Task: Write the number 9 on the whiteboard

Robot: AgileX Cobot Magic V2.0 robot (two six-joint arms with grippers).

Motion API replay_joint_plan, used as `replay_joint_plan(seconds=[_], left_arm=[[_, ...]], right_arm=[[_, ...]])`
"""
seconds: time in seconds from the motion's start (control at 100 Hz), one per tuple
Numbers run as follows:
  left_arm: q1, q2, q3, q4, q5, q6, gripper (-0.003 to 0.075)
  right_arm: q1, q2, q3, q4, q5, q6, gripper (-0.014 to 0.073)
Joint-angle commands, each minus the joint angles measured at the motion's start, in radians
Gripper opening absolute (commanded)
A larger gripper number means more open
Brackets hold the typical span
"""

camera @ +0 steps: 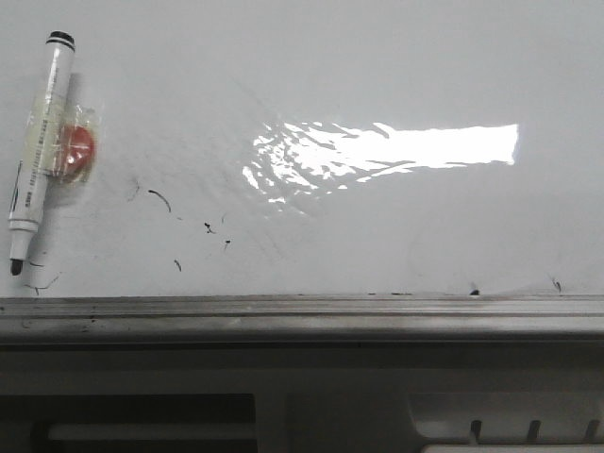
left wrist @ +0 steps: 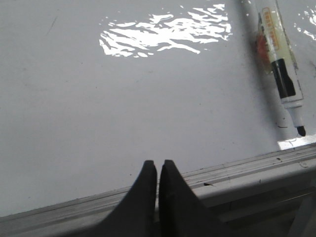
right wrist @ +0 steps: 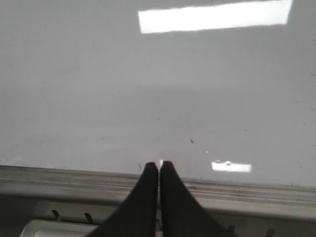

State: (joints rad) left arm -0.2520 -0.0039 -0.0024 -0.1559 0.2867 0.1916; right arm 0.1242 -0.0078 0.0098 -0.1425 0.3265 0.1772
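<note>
Lying uncapped on the whiteboard (camera: 396, 85), the marker (camera: 40, 151) rests at the board's left, tip toward the grey rail (camera: 302, 316), over a red object (camera: 75, 153) under clear tape. No number 9 is drawn; only stray black flecks (camera: 209, 228) show. The left gripper (left wrist: 158, 170) and right gripper (right wrist: 159, 170) are both closed on nothing, near the rail. A risk: the round barrel could roll or slip from a pinch on this glossy, glare-streaked surface, smearing ink.
</note>
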Motion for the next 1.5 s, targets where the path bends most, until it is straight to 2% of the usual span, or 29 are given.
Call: replay_joint_plan(seconds=[0.0,0.76,0.91,1.0,1.05,1.15,1.31,1.36,1.49], left_arm=[[0.001,-0.031,0.03,-0.009,-0.071,-0.011,-0.0018],[0.001,-0.031,0.03,-0.009,-0.071,-0.011,-0.0018],[0.001,-0.031,0.03,-0.013,-0.105,-0.011,-0.0018],[0.001,-0.031,0.03,-0.103,-0.129,-0.011,-0.0018],[0.001,-0.031,0.03,-0.211,-0.161,-0.011,-0.0018],[0.001,-0.031,0.03,-0.565,-0.215,-0.011,-0.0018],[0.001,-0.031,0.03,-0.997,-0.257,-0.011,-0.0018],[0.001,-0.031,0.03,-1.064,-0.257,-0.011,-0.0018],[0.001,-0.031,0.03,-1.102,-0.263,-0.011,-0.0018]], right_arm=[[-0.006,-0.023,0.027,-0.021,-0.028,-0.002,-0.0048],[-0.006,-0.023,0.027,-0.021,-0.028,-0.002,-0.0048],[-0.006,-0.023,0.027,-0.021,-0.044,-0.002,-0.0048],[-0.006,-0.023,0.027,-0.028,-0.079,-0.002,-0.0048],[-0.006,-0.023,0.027,-0.028,-0.128,-0.002,-0.0048],[-0.006,-0.023,0.027,-0.028,-0.282,-0.002,-0.0048],[-0.006,-0.023,0.027,0.006,-0.593,0.032,-0.0048],[-0.006,-0.023,0.027,0.03,-0.668,0.063,-0.0048],[-0.006,-0.023,0.027,0.092,-0.852,0.067,-0.0048]])
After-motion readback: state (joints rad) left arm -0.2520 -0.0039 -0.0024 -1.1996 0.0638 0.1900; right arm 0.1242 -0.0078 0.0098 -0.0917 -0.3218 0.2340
